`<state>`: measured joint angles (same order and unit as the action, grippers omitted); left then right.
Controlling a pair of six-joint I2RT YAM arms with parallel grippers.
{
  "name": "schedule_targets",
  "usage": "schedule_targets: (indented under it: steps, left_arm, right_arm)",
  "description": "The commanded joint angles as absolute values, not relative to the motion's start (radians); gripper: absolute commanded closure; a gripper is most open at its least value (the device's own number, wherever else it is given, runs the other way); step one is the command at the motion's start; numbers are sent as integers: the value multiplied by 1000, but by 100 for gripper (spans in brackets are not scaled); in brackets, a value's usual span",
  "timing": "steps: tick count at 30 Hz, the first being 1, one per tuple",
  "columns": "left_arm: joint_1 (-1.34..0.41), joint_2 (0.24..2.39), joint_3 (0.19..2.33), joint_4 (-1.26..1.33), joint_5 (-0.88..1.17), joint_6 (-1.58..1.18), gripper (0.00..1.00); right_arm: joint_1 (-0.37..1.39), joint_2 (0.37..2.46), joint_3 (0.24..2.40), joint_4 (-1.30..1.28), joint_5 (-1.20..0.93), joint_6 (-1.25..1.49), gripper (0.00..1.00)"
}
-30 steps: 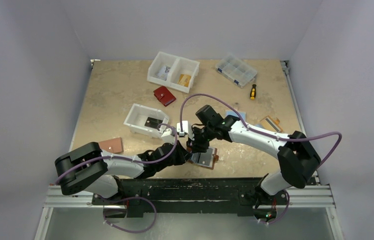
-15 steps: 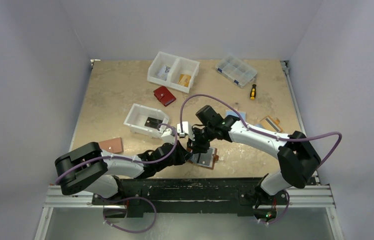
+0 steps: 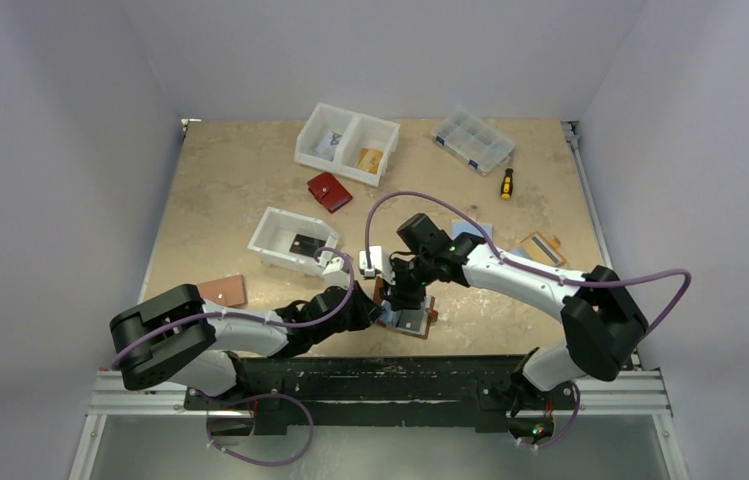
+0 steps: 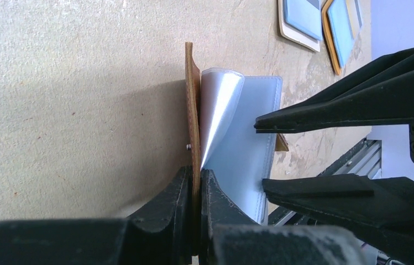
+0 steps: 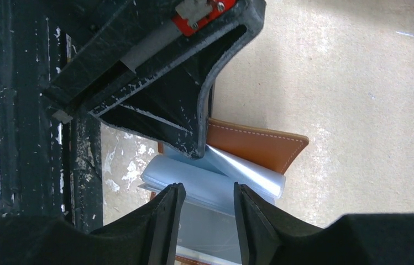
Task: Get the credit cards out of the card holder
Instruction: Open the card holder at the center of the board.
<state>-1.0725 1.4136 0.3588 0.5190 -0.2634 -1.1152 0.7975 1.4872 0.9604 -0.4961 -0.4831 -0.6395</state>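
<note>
Two robot arms meet over the open card holder (image 3: 408,315), which lies on the worktop (image 3: 250,170) close to its near edge, midway between the two arm bases. The left gripper (image 4: 195,182) is clenched on the edge of the holder's brown cover (image 4: 192,110), pinching the leather flap upright beside the holder's fanned clear plastic sleeves (image 4: 237,143). The right gripper (image 5: 207,193) hangs directly over those sleeves with its jaws apart and nothing between them. Both fingertips sit over the sleeve stack, and the wrist view does not settle whether the tips touch the plastic.

A grey card can be made out inside the sleeves, which look pale and glossy in both wrist views. The overhead view shows only a grey patch there, too small to read. Up and to the left of the holder stands a white bin (image 3: 272,258) holding a dark flat rectangle (image 3: 305,243). That may be a card already removed, though this cannot be confirmed from here.

By the look of it, the opening and bracing of the holder is done. The extraction itself is in hand at best: the right gripper has yet to close on a card, draw it clear of its sleeve and set it away from the holder.
</note>
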Motion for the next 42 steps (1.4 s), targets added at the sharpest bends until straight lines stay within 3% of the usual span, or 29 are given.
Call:
schedule_targets:
  steps: [1,11,31,37,40,42]
  left_arm:
    - [-1065,1393,342,569,-259,-1125,97]
    - [-1065,1364,334,564,-266,-1126,78]
    - [-1065,1356,325,575,-234,-1098,52]
    - [-1065,1362,314,582,-226,-1090,53]
    - [-1065,1381,322,566,-227,-1095,66]
    - [-1065,1399,334,550,-225,-1099,68]
  right_arm:
    - [785,1455,949,-515,-463,-642,53]
    - [767,1468,948,-503,-447,-621,50]
    - [735,1639,1053,-460,-472,-484,51]
    - [678,1651,1092,-479,-572,-459,52]
    - [649,1639,1090,-485,-622,-465,52]
    - [638,1626,1079,-484,-656,-468,52]
